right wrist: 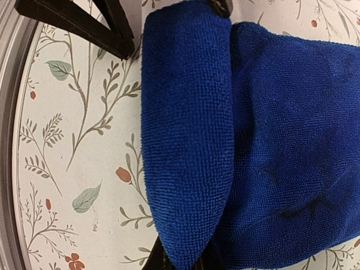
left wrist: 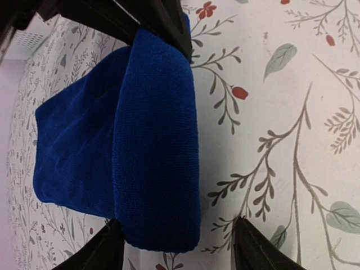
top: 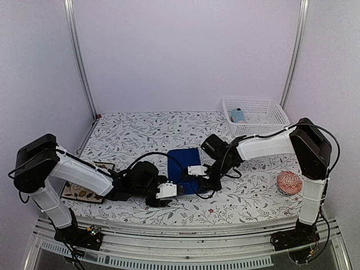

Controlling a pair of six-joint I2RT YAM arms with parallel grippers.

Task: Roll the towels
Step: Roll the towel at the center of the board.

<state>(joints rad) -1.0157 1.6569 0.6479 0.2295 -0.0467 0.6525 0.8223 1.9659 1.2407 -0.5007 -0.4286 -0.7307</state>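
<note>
The royal-blue towel lies mid-table, its near edge turned over into a thick roll, also in the right wrist view. My left gripper is open; its two fingers straddle the roll's left end without pinching it. My right gripper is shut on the roll's right end. The smaller light-blue towel sits rolled in the white basket.
The white basket stands at the back right. A pink-red patterned ball lies by the right arm's base. A flat patterned box lies under the left arm. The table's metal front edge is close to the roll.
</note>
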